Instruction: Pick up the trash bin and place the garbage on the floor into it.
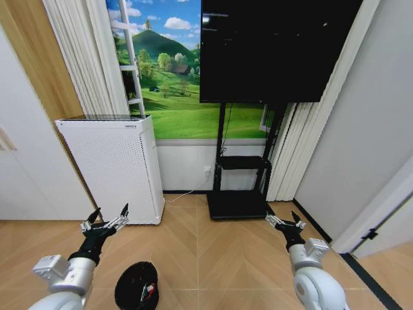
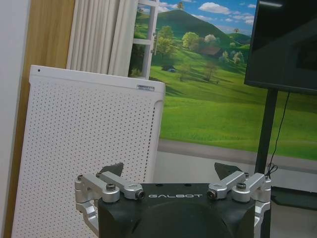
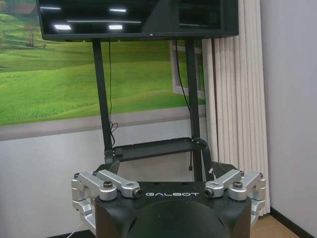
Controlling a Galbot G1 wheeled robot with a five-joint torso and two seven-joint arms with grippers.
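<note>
The trash bin [image 1: 132,287], small, black and round, stands on the wood floor at the bottom of the head view, just right of my left forearm. Small red and white bits of garbage [image 1: 150,289] show inside its mouth. My left gripper [image 1: 111,212] hangs open above and behind the bin, pointing at the white air purifier; in the left wrist view the gripper [image 2: 171,171] holds nothing. My right gripper [image 1: 282,218] is open and empty at the right, near the TV stand's base, and the right wrist view shows it [image 3: 166,171] facing the stand.
A tall white air purifier [image 1: 116,168] stands against the wall at left. A black TV [image 1: 271,45] on a black stand [image 1: 242,174] fills the middle back, with curtains and a grey wall at right. Bare wood floor [image 1: 213,258] lies between my arms.
</note>
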